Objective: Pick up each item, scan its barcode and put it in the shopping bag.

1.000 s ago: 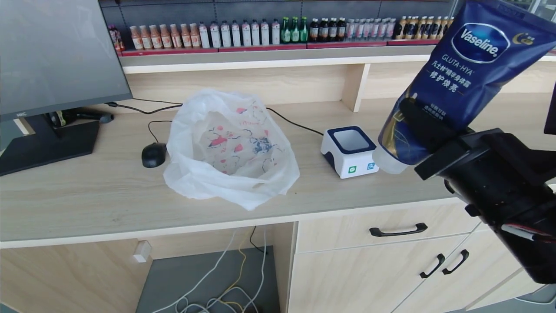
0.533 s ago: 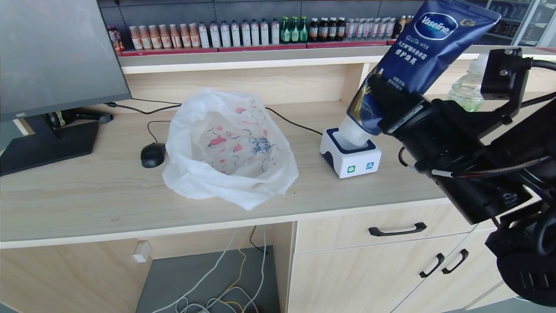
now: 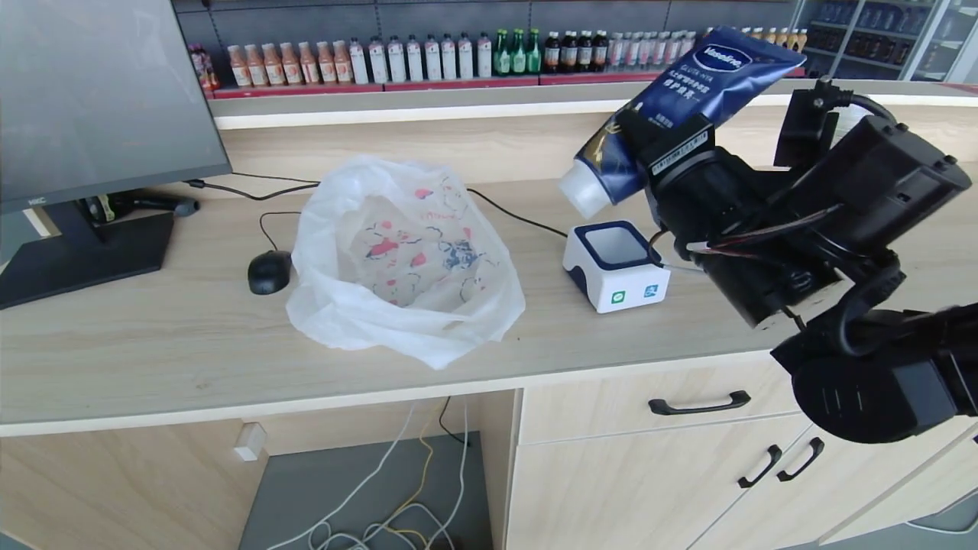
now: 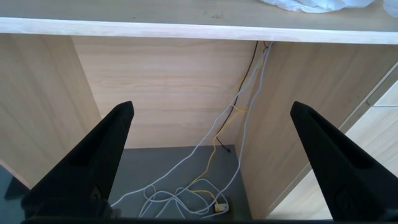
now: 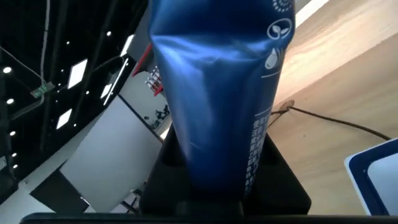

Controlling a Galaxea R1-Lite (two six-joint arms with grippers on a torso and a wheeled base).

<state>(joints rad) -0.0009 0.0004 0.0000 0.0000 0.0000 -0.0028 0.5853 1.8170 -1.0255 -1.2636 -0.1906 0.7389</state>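
Wooden bench (image 3: 153,344) carries a white bag (image 3: 405,260) with a scanner (image 3: 617,266) near its right side; the right end effector (image 3: 655,141) pinches a blue tube (image 3: 710,76), tilted cap-down above the scanner without touching, while the left end effector (image 4: 211,109) hangs spread below the bench edge

Glossy, smooth blue plastic tube (image 3: 688,76) in my matt black right gripper (image 3: 649,141), thin crinkled translucent plastic shopping bag (image 3: 405,260), matt pale wood-grain counter (image 3: 153,336), smooth white plastic scanner (image 3: 626,292)
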